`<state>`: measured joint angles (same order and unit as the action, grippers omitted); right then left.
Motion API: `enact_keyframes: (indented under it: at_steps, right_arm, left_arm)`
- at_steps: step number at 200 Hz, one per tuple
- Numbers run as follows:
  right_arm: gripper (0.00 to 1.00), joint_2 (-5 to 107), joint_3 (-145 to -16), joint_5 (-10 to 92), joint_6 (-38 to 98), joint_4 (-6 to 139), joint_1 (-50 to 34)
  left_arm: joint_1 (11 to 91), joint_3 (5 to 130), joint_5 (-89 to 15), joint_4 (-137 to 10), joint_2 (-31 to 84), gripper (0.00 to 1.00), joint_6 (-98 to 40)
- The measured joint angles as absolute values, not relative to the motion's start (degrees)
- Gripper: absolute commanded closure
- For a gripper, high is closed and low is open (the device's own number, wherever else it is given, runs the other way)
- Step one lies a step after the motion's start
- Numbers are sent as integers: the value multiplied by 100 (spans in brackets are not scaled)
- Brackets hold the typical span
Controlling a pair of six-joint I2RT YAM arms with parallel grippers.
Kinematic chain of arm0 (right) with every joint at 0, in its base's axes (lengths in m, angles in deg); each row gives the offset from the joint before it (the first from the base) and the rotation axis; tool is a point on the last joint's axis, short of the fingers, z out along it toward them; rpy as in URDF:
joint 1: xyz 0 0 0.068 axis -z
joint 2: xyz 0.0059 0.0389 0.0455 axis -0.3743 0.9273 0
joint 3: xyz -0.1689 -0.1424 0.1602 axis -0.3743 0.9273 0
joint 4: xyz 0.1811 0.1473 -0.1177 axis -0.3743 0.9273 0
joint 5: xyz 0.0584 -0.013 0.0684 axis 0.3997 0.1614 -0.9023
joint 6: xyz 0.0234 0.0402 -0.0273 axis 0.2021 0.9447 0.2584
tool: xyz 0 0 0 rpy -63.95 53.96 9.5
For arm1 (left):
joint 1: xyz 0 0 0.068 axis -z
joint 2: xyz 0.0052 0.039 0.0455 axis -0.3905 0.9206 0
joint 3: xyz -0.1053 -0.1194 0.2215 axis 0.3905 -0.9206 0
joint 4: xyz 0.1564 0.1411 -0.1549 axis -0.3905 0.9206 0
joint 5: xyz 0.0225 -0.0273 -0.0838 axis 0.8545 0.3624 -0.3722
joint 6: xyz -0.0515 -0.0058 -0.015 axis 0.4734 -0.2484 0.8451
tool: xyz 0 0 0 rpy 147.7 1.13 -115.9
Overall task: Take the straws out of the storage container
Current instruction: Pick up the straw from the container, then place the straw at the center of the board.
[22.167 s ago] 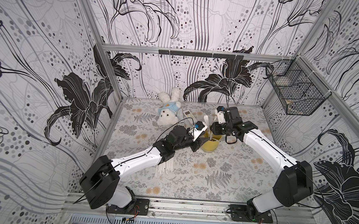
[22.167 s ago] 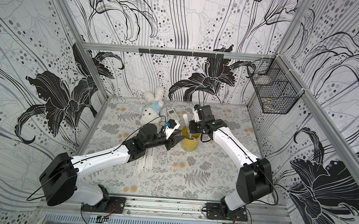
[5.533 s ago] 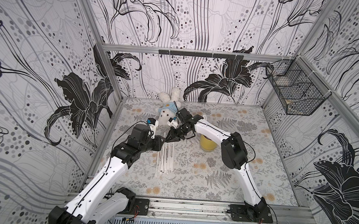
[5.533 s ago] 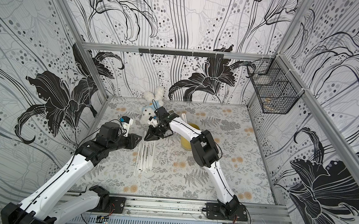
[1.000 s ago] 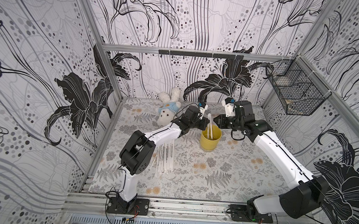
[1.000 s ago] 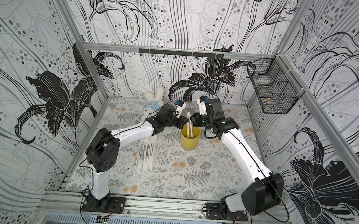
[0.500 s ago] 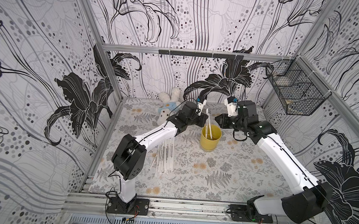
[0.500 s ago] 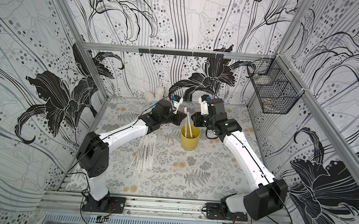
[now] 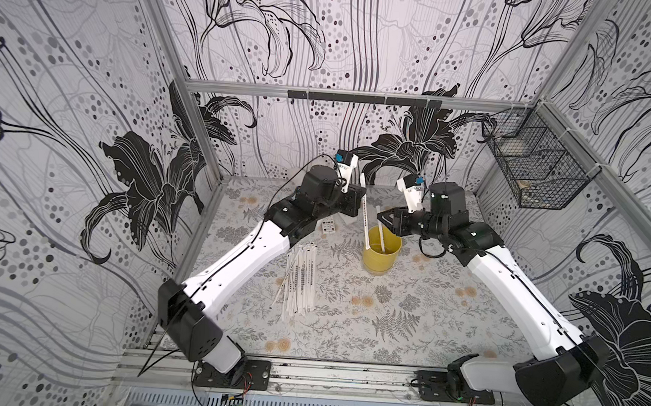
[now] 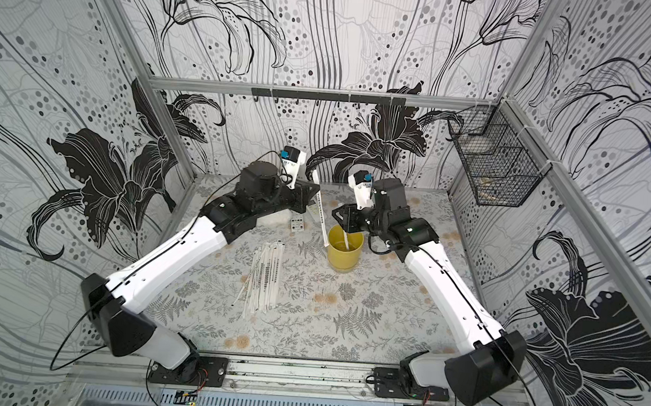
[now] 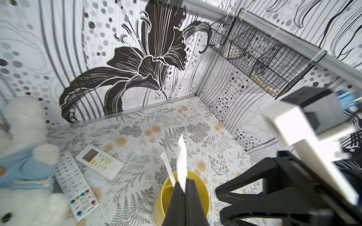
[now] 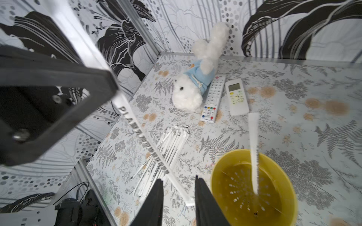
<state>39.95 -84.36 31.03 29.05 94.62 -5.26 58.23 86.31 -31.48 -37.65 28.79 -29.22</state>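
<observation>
Inside yellow cylindrical cup (image 9: 378,261): last white paper-wrapped straw (image 12: 253,140), near-upright, nearest right gripper (image 12: 178,179), jaws apart; left gripper (image 11: 184,190) clamped on lifted straw (image 12: 137,127).

The cup (image 9: 379,260) is yellow and round. It stands upright on the desk (image 9: 407,303). One white straw (image 9: 380,231) leans inside it, with its top poking out. Another straw (image 9: 365,218), with dark print on it, hangs tilted in the air, its low end just beside the cup's rim. The other straws (image 9: 301,280) lie in a heap on the desk, near the cup.
</observation>
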Motion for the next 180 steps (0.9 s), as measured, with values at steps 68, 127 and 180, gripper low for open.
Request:
enact_keyframes:
  at_steps: [68,127,180]
  right_arm:
    - [64,4019,-8434,2826,2929,9112,-1433]
    - [65,4342,-8294,2725,3086,9066,-1613]
    - [65,4626,-8196,2690,3086,9066,-1713]
  left_arm:
    - [5657,8491,-2848,-1865,1601,100,-2843]
    - [4686,6554,-3607,-1249,1706,100,-2828]
    - [3825,6331,-4127,-1188,2908,100,-3166]
